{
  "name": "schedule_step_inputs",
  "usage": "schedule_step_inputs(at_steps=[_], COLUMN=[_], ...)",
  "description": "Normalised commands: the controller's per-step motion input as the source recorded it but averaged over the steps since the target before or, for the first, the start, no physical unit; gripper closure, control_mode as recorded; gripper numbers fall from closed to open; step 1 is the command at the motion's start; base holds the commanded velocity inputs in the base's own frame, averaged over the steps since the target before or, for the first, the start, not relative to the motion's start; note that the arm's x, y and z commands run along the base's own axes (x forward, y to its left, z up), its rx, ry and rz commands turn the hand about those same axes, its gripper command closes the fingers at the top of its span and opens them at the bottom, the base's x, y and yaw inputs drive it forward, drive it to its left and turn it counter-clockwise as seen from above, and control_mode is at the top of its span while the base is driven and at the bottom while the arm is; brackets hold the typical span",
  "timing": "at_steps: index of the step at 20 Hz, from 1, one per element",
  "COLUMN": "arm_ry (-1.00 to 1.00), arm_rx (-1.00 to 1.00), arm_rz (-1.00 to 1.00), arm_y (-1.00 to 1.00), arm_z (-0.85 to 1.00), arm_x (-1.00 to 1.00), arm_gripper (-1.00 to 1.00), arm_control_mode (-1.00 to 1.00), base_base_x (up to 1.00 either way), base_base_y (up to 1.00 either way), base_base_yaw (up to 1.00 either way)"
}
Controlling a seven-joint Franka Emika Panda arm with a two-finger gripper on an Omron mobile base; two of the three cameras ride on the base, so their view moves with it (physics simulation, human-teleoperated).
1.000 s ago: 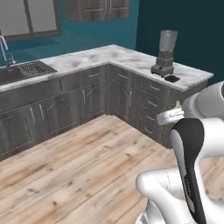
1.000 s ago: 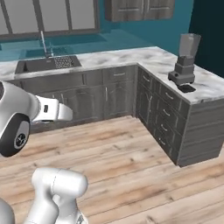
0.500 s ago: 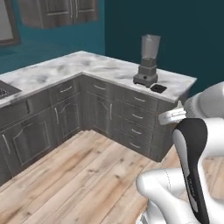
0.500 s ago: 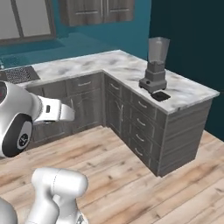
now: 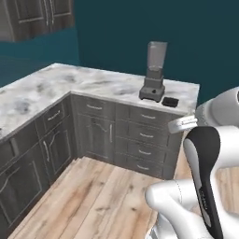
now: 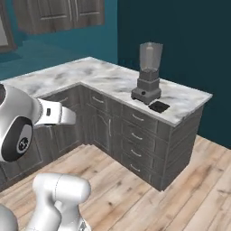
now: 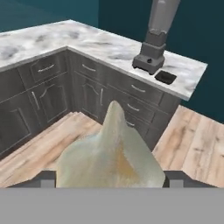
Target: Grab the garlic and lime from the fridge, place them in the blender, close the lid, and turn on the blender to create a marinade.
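gripper (image 7: 111, 177): your two dark finger tips (image 7: 49, 177) sit wide apart at the bottom of the hand view, one at each flank of a bulb, so you're clamped on it
garlic (image 7: 109, 151): pale cream-green bulb with a pointed top, wedged between your tips and blocking the middle of the hand view
blender (image 5: 154, 74): upright on the marble counter, near the counter's far end by the teal wall; dark boxy base, tall smoky jar on top. You see it ahead and above the garlic in the hand view (image 7: 154, 41), and right of centre in the right base view (image 6: 147, 76)
lid (image 5: 170, 101): off the jar, lying flat on the counter just beside the blender base, on the side nearer the counter's end; black square with rounded corners (image 6: 159, 106) (image 7: 166, 77)
counter (image 5: 56, 88): L-shaped, white-grey marble, with the corner to your left
cabinets (image 5: 140, 140): dark grey doors and drawers with pale bar handles under the counter
upper cabinets (image 6: 58, 16): dark grey, on the wall at top left
floor (image 5: 98, 196): light wood planks between you and the counter
arm (image 5: 205, 177): white links with a dark joint, low right in the left base view, low left in the right base view (image 6: 22, 126)
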Motion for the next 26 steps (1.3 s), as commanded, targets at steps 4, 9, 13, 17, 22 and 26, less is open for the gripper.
schedule_step_inputs(at_steps=[4, 9, 13, 17, 22, 26], arm_ry=[0.00, 0.00, 0.00, 0.00, 0.00, 0.00], arm_rx=[0.00, 0.00, 0.00, 0.00, 0.00, 0.00], arm_rz=[0.00, 0.00, 0.00, 0.00, 0.00, 0.00], arm_y=[0.00, 0.00, 0.00, 0.00, 0.00, 0.00], arm_z=[0.00, 0.00, 0.00, 0.00, 0.00, 0.00], arm_x=[0.00, 0.00, 0.00, 0.00, 0.00, 0.00], arm_gripper=[1.00, 1.00, 1.00, 1.00, 1.00, 1.00], arm_control_mode=[1.00, 1.00, 1.00, 1.00, 1.00, 1.00], base_base_x=[1.00, 1.00, 1.00, 1.00, 0.71, 0.32], base_base_y=[0.62, 0.21, 0.00, 0.05, 0.12, 0.09], base_base_yaw=[-0.55, -0.43, -0.45, -0.47, -0.28, -0.14])
